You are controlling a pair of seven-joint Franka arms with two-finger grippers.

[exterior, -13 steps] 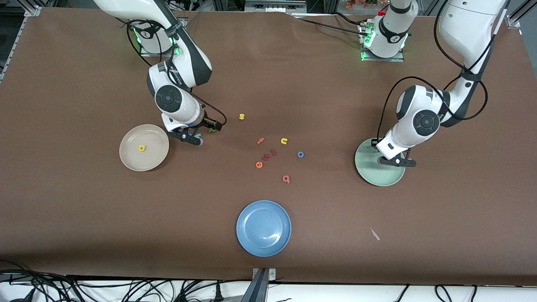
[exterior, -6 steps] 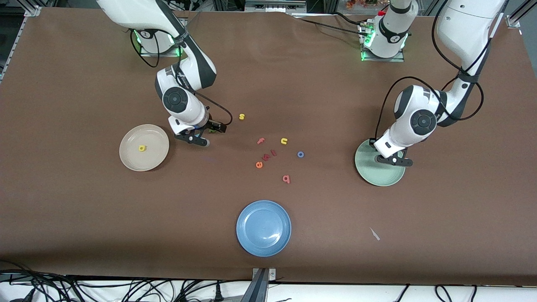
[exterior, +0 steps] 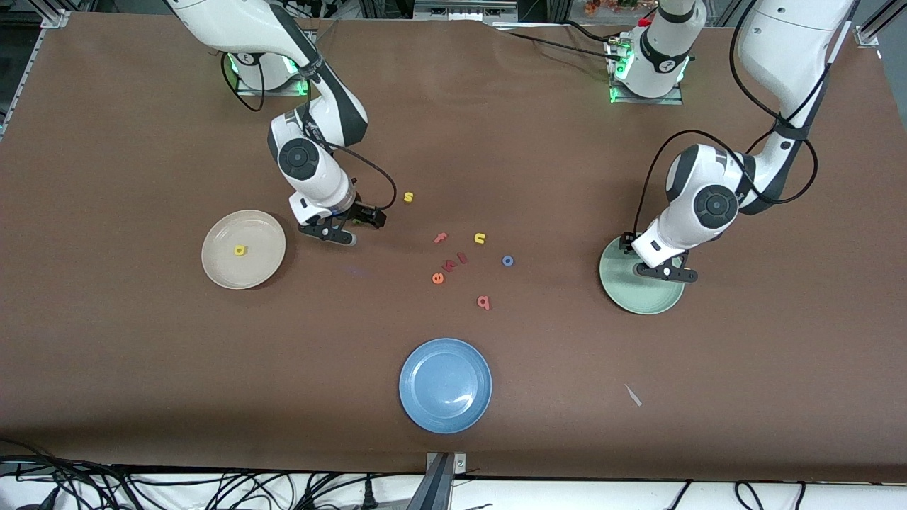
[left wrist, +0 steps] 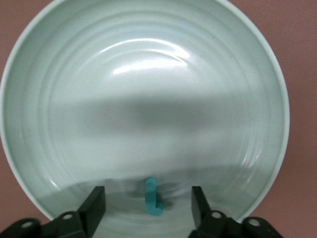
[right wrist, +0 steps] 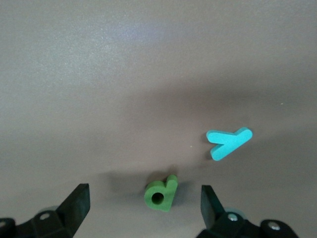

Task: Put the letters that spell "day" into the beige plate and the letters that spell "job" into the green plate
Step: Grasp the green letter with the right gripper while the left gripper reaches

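Over at the right arm's end of the table [exterior: 142,368], the beige plate [exterior: 227,269] is sitting with only the yellow a [exterior: 241,250] in it, so "day" is looking one third done. The green plate [exterior: 638,297] is lying well apart at the left arm's end, and the blue plate [exterior: 445,384], nearest the front camera, is playing no part.

The right gripper [exterior: 327,234] is hanging just beside the beige plate, on the side toward the middle of the table, fingers spread wide and gripping nothing. This is the bit that matters: in the right wrist view the green d [right wrist: 161,194] is lying flat almost dead centre between the two fingers, its stem slanting across the gap rather than lining up with either one. The teal y [right wrist: 228,143] is lying near it, outside the gap and apart from it. So a straight drop and squeeze is probably all the d is needing, no sideways shuffle.

The left gripper [exterior: 662,273] is hovering low over the green plate, jaws apart, with the teal j [left wrist: 152,196] lying loose on the plate between them, not pinched. The blue o [exterior: 508,261] and pink b [exterior: 484,302] are waiting mid-table, closer to the left arm.
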